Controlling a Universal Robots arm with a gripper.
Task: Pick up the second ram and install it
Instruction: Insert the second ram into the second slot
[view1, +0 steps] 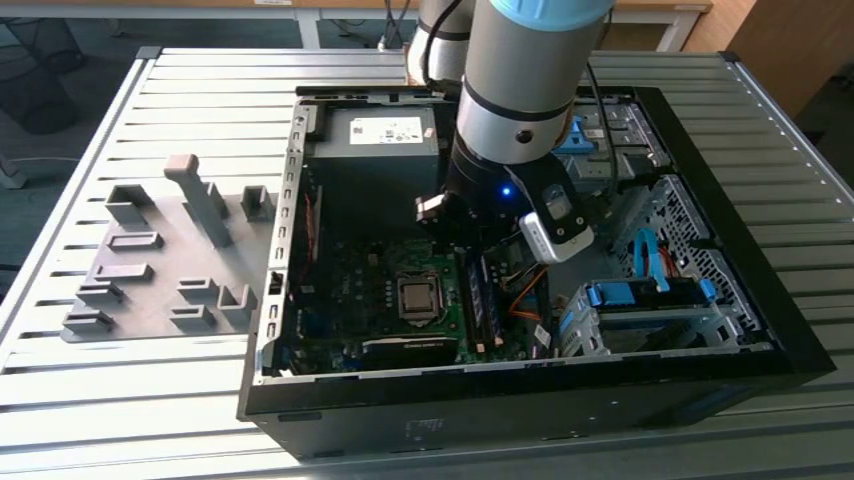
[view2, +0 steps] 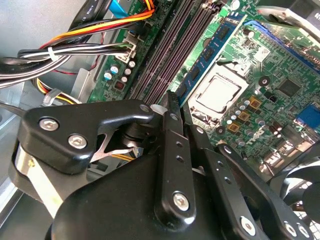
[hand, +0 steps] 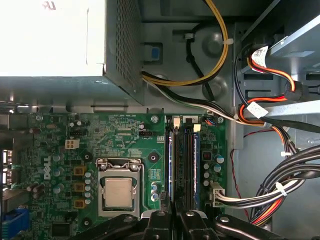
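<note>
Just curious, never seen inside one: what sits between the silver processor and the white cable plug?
Long dark memory slots run between the processor and the white plug, in the first wrist view.

One motherboard (hand: 100, 150), two ram sticks (hand: 170, 165), four slots (hand: 186, 165).

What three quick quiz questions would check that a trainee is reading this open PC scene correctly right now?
1. True or false: the gripper hangs outside the open black metal computer case.
2. In the first wrist view, what is the gripper nearest to? A) the long dark memory slots on the green motherboard; B) a white-labelled power-supply box; C) a bundle of yellow cables.
3. Fill in: the pale grey plastic holder blocks lie on the exterior view's ___ of the case.

Key: 1 false; 2 A; 3 left.
</note>
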